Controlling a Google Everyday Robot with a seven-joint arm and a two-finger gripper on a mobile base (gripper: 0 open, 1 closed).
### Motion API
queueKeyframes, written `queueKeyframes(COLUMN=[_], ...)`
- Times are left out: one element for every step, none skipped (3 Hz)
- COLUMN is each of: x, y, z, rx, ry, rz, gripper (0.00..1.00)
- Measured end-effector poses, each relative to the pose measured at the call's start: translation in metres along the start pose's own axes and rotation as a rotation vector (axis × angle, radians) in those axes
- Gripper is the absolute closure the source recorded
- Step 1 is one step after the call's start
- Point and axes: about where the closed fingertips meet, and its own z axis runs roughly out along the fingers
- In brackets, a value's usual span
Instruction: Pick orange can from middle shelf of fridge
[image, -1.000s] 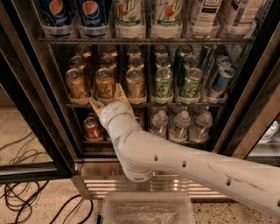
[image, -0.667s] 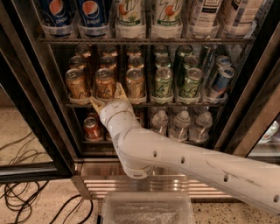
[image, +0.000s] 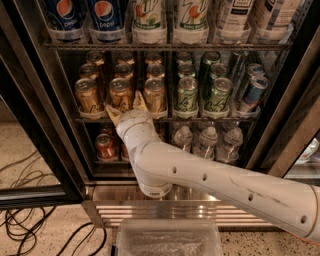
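Note:
The fridge (image: 175, 200) stands open before me. Its middle shelf (image: 172, 119) holds three front orange cans at left (image: 88, 94), centre (image: 121, 91) and right (image: 155, 93), with more behind them, and green cans (image: 187, 97) to the right. My gripper (image: 126, 106) is at the shelf's front edge, right below the centre orange can. It is open, with one tan fingertip (image: 113, 113) at the can's lower left and the other at its lower right. Whether they touch the can cannot be told. The wrist hides the shelf edge below the can.
Pepsi bottles (image: 65, 15) and 7UP bottles (image: 148, 15) fill the rack above. A red can (image: 106, 146) and water bottles (image: 207, 142) sit on the rack below. The black door frame (image: 35, 115) stands at left. Cables (image: 20, 225) lie on the floor. A clear bin (image: 167, 240) is at bottom centre.
The gripper has edged slightly closer to the centre orange can. The cans have not moved.

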Motion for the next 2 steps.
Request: queueKeyframes(x=[-0.003,-0.004], y=[-0.006,-0.006], z=[0.013,0.029], rx=[0.02,0.018], ry=[-0.015,-0.022], rz=[0.005,0.01], gripper=[0.4,0.4])
